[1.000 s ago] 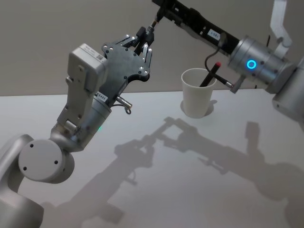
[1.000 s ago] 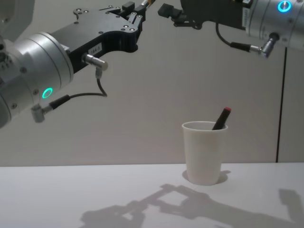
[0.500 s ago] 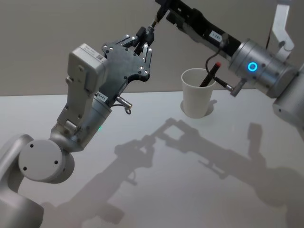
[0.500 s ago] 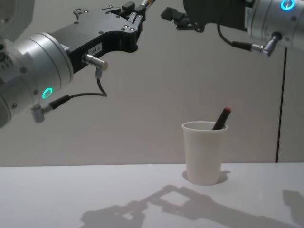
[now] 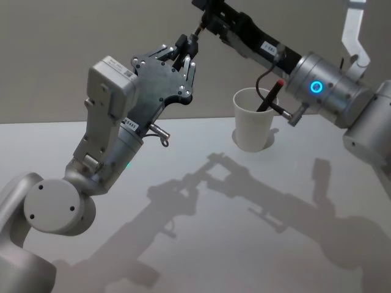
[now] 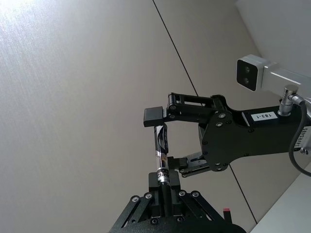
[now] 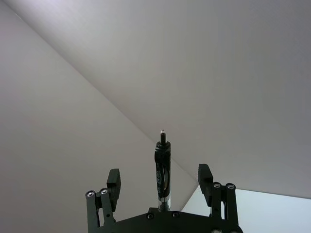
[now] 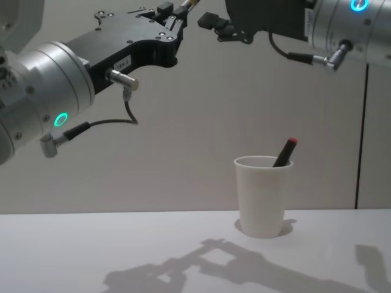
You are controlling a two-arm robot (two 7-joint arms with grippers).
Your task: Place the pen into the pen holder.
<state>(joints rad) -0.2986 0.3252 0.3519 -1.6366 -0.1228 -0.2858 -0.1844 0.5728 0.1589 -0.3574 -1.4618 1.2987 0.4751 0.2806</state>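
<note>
**Pen mid-air between two grippers, cup waiting on the desk**

The left gripper [image 6: 164, 196] is raised well above the desk, its fingers closed on the lower end of the pen [image 6: 161, 145], which stands up out of it with the free end pointing toward the right gripper [image 6: 165, 138]. In the left wrist view the right gripper's fingers are spread, one pad just past the pen's tip and the other lower along its barrel, so the pen lies between them without a visible pinch. The right wrist view agrees: the pen [image 7: 163, 170] rises between two well-separated fingers [image 7: 113, 180], apart from both.

The pen is a slim, stiff, light rod with a glossy dark barrel, likely slippery under hard pads; it should not bend, but it can pivot if held near one end. The free middle of the barrel, clear of the left fingers, looks the best place for the right gripper to take hold.

The barrel carries pale printing, too small to read. The right gripper's body bears a small white label that seems to read "183-1", though the first characters are uncertain.

The pen holder [image 5: 252, 121] stands upright on the desk [image 5: 183, 244] toward its far edge, right of centre, below and well apart from both grippers. A dark red-tipped pen [image 8: 286, 151] already leans inside it, tip above the rim.
</note>
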